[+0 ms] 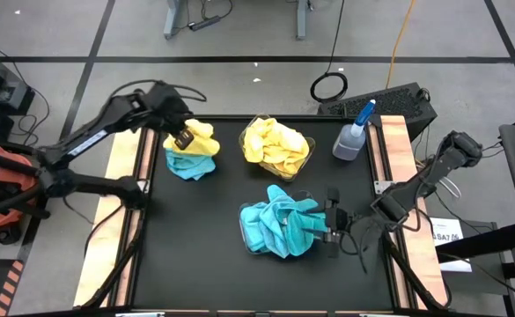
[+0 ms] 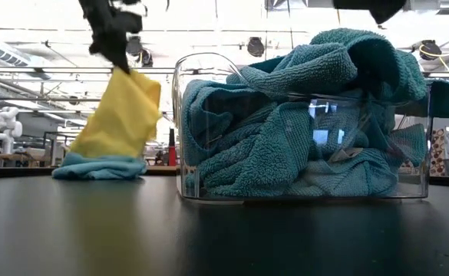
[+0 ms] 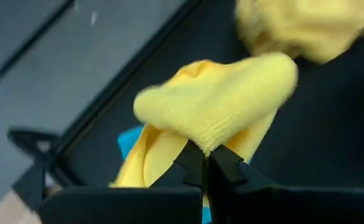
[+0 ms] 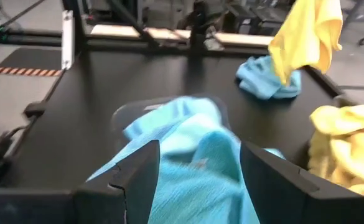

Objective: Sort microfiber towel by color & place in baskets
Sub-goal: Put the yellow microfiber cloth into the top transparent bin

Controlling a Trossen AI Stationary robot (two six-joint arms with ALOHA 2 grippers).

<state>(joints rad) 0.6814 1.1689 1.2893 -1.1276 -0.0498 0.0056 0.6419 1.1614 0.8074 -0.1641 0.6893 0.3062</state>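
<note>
Jaws on the left gripper (image 1: 184,138) are pinched tight on a yellow towel (image 1: 201,136), which is hanging off the table surface above a turquoise towel (image 1: 191,164) lying at the table's far left. Over on the right, the right gripper (image 1: 326,222) is sitting with its jaws standing partly open, just beside the near basket (image 1: 248,239), with turquoise cloth bulging between its fingers in the wrist view.

Biggest thing in front of me is the black table (image 1: 195,255), and it is offering plenty of bare room along the near edge and down the left side; the middle strip between the two baskets is narrow. Pale wooden rails are running along both its sides. Beyond it, grey floor is stretching away with dark lines across it, and the low view is looking into a bright workshop behind.

Counting now: two clear baskets. The near one is brimming with turquoise towels (image 1: 279,224), heaped above its rim; I cannot tell how many. The far basket (image 1: 307,161) is holding a pile of yellow towels (image 1: 275,145), again too bunched to count. Outside the baskets, one yellow and one turquoise towel are showing. One spray bottle (image 1: 354,134) is standing near the far right corner, well apart from the held towel.
</note>
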